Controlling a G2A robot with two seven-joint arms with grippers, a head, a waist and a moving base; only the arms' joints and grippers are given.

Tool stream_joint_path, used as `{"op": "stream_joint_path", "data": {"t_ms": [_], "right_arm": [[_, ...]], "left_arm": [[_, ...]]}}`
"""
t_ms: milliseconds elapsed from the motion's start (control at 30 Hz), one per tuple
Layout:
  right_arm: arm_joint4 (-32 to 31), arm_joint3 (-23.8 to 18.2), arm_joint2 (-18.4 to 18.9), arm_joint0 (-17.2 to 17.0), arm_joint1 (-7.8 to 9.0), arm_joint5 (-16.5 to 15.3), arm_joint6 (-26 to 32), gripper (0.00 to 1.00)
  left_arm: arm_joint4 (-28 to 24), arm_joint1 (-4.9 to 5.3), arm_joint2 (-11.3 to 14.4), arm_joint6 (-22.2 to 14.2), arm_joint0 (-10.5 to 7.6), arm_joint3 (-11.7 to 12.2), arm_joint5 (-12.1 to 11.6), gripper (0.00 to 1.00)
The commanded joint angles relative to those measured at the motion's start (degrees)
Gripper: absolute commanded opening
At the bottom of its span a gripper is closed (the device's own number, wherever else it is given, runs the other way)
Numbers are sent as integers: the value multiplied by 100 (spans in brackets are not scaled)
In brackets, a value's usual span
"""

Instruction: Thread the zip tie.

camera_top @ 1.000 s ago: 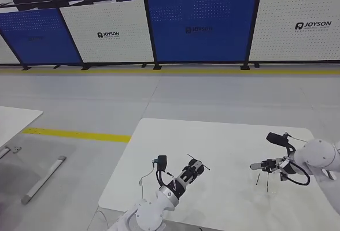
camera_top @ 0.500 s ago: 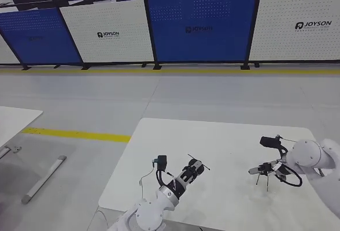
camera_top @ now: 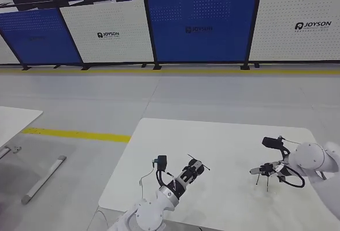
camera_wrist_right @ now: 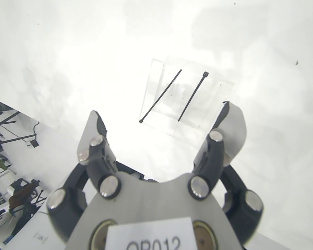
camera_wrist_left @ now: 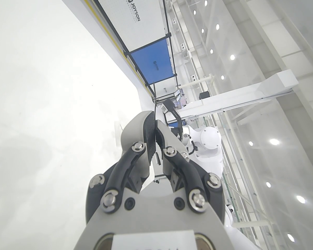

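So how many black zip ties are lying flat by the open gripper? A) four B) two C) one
B: the right wrist view shows a zip tie and a second zip tie lying side by side, not touching, on a clear sheet in front of the open right gripper.

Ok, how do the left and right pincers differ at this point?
The left pincer is shut on a black zip tie; the right pincer is open and empty. The left pincer points out across the table, while the right pincer points down over two loose zip ties on a clear sheet. Both share the same two-finger build.
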Motion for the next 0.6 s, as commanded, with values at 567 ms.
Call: {"op": "stream_joint_path", "data": {"t_ms": [567], "right_arm": [[-351,512,-594,398,-133,685,217,24]], "left_arm": [[0,0,0,0,0,0,0,0]]}}
